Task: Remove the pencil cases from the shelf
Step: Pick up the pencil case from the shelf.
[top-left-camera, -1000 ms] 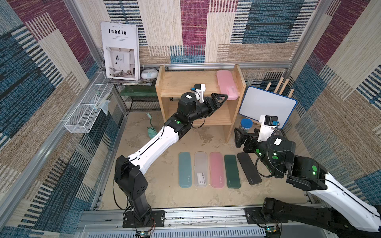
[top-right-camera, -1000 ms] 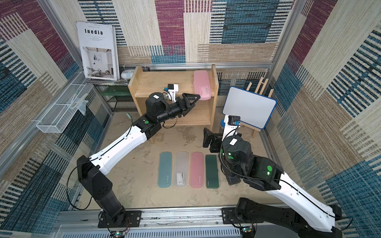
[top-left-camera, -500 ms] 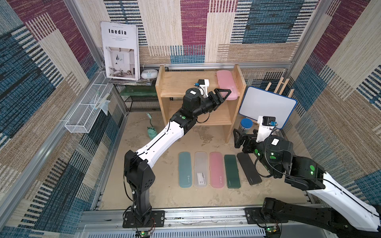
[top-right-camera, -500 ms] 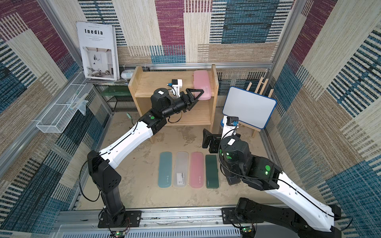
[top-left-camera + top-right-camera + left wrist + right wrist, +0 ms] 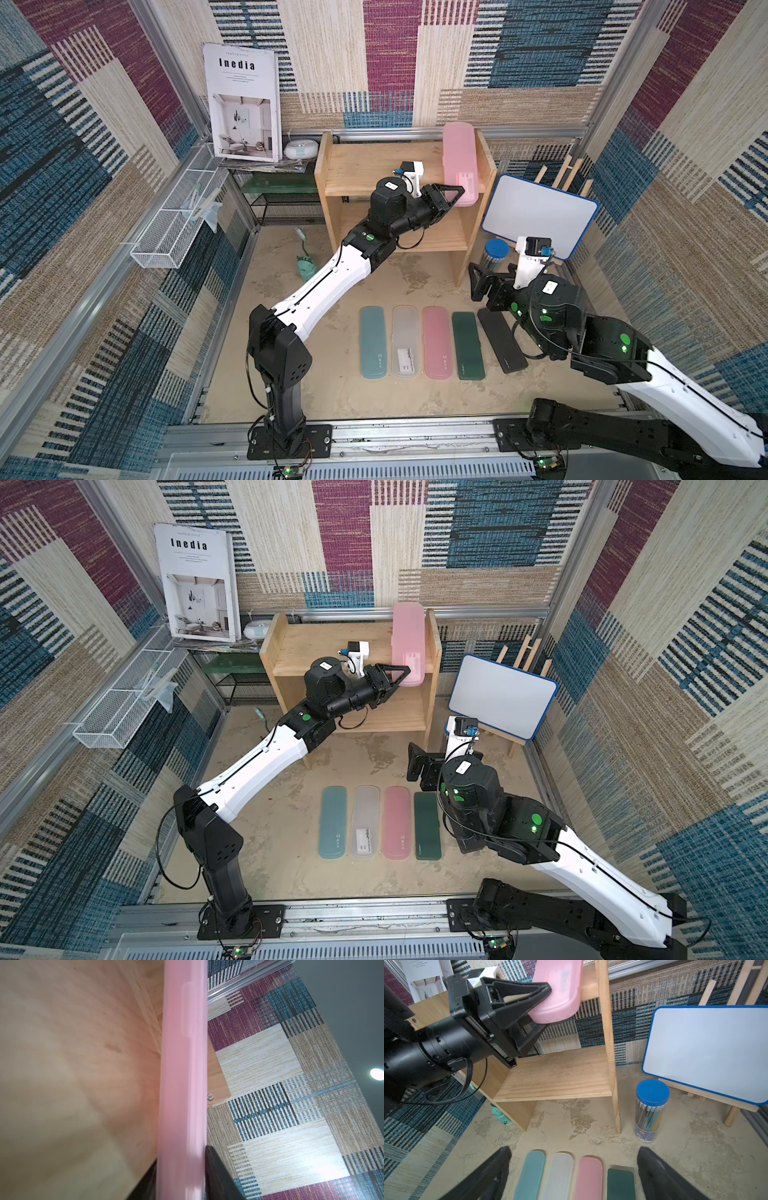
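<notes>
A translucent pink pencil case (image 5: 457, 162) is tilted, far end up, over the top tier of the wooden shelf (image 5: 365, 166), along its right side panel, with its near end past the front edge. My left gripper (image 5: 459, 194) is closing on that near end, and the left wrist view shows the case (image 5: 182, 1084) pinched between both fingers. On the floor in front lie the other pencil cases in a row: light blue (image 5: 372, 343), frosted white (image 5: 405, 341), pink (image 5: 436, 343), dark green (image 5: 467, 345) and black (image 5: 500, 345). My right gripper (image 5: 478, 282) hangs open and empty above the row's far end.
A whiteboard on an easel (image 5: 540, 216) and a blue-lidded pencil tube (image 5: 496, 253) stand right of the shelf. To its left are a black mesh rack (image 5: 286, 203), a white wire basket (image 5: 174, 232), a magazine (image 5: 243, 104) and a small green object (image 5: 305, 266) on the floor.
My left gripper has moved right and forward along the top tier to the pink case and is closing on its near end. The right arm has hardly moved.
</notes>
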Robot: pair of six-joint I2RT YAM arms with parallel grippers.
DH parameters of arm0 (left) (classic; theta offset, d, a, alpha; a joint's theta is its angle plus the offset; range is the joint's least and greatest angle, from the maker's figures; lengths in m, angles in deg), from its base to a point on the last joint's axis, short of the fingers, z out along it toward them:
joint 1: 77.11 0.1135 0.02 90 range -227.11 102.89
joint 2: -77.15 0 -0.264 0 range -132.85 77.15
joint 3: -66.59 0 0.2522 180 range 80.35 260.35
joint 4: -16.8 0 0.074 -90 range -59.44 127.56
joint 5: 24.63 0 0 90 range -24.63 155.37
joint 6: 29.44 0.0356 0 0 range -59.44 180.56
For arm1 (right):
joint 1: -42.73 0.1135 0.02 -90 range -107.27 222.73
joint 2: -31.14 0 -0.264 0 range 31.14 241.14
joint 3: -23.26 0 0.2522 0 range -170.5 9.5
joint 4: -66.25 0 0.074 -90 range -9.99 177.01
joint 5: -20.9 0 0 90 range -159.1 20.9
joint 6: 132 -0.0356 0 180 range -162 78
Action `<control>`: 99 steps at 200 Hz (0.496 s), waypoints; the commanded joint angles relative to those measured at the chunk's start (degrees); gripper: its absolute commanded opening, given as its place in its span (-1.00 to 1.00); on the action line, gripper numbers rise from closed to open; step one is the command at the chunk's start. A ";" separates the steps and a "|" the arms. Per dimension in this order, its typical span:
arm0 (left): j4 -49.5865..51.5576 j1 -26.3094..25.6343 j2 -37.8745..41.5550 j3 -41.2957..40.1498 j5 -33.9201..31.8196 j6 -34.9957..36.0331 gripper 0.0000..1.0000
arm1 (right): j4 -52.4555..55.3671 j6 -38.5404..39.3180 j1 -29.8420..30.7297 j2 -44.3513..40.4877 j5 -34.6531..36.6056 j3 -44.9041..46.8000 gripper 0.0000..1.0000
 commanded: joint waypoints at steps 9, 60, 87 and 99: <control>-0.47 0.07 1.48 -2.25 -1.28 1.07 -0.34 | -0.37 -0.53 -0.01 0.35 -0.41 0.16 0.99; -6.13 0.08 10.54 -16.60 -3.61 6.07 -0.53 | -2.03 0.29 -0.05 0.75 -2.46 -0.47 0.99; -7.46 0.07 20.84 -31.09 -9.49 14.86 -0.54 | -3.27 2.29 0.00 2.49 -4.92 -3.04 0.99; -6.93 0.08 25.60 -37.34 -12.23 18.75 -0.55 | -3.21 3.28 -0.01 5.10 -6.61 -5.43 0.99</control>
